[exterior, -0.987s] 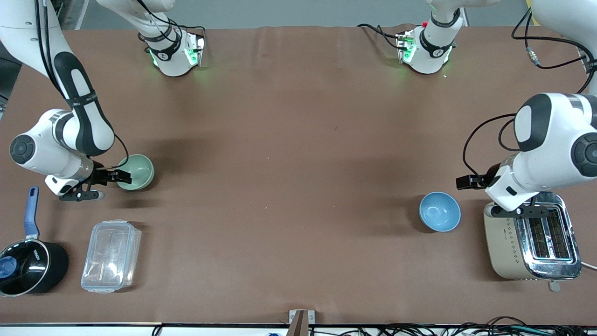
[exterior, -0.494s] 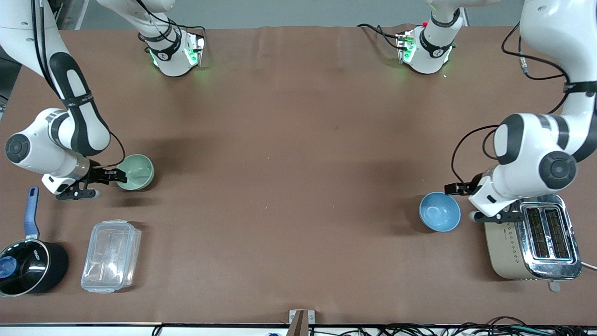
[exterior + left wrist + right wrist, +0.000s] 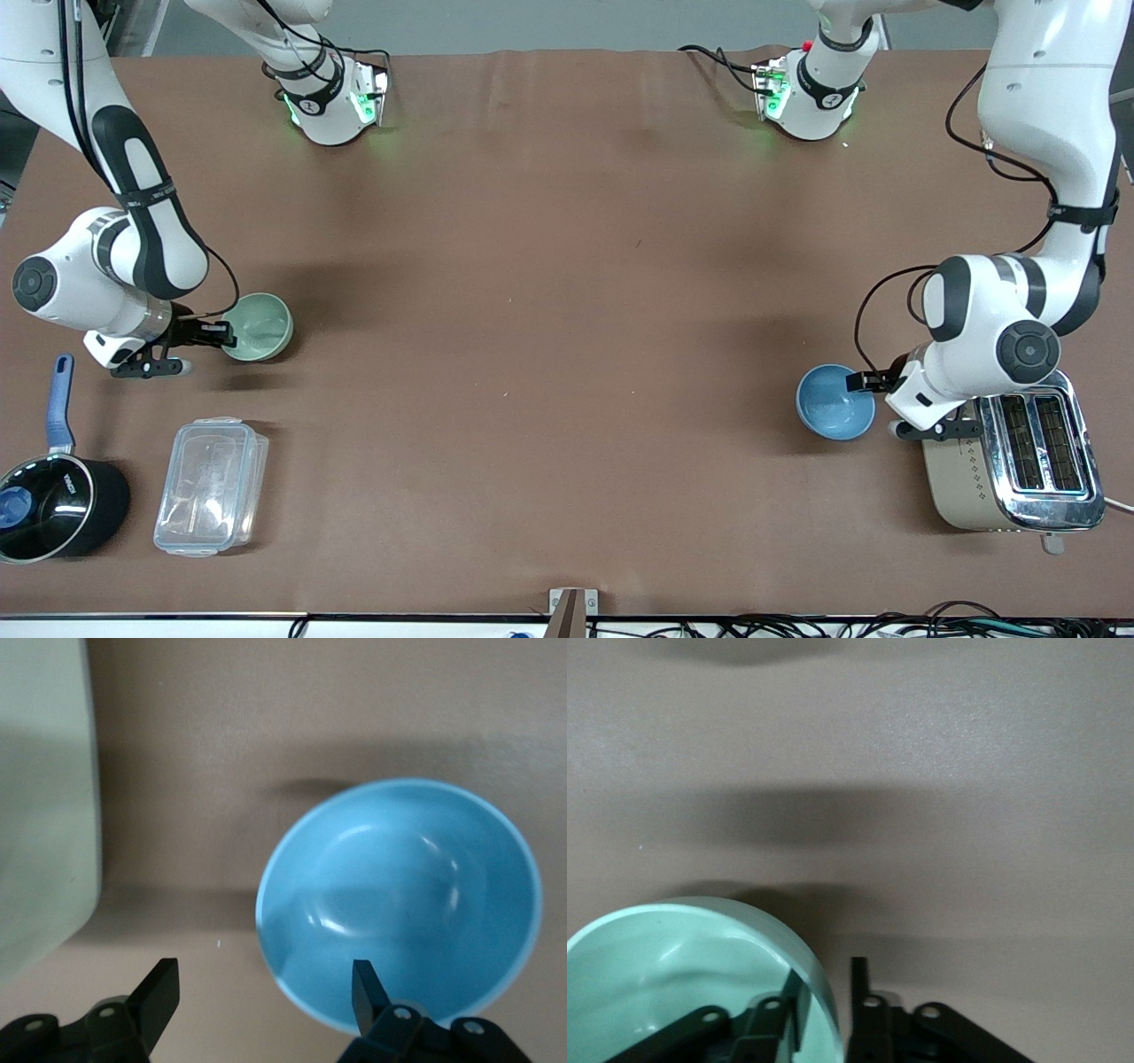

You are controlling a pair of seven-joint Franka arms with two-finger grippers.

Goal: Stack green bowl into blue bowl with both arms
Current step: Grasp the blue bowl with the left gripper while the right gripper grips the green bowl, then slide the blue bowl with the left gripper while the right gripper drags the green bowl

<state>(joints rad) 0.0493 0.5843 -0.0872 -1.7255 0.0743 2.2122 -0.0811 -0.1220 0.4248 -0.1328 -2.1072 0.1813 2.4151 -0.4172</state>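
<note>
1. the green bowl (image 3: 258, 326) sits on the brown surface (image 3: 549, 354) toward the right arm's end, still resting there and not lifted.
2. the right end effector (image 3: 223, 334) is at that bowl's rim; in the right wrist view one finger (image 3: 778, 1019) is inside the green bowl (image 3: 691, 979) and the other outside, straddling the wall. they are still closing on the rim, after settling slightly over the last second.
3. the blue bowl (image 3: 834, 401) sits toward the left arm's end, just beside the toaster (image 3: 1010, 465).
4. the left end effector (image 3: 864, 382) is still coming down to the blue bowl's rim. in the left wrist view its fingers (image 3: 161, 992) are spread wide, released, one over the blue bowl (image 3: 403, 904).
5. judgement: the right arm is now placed at its bowl, the left is still coming down to its own; both grasps are the step outstanding.
</note>
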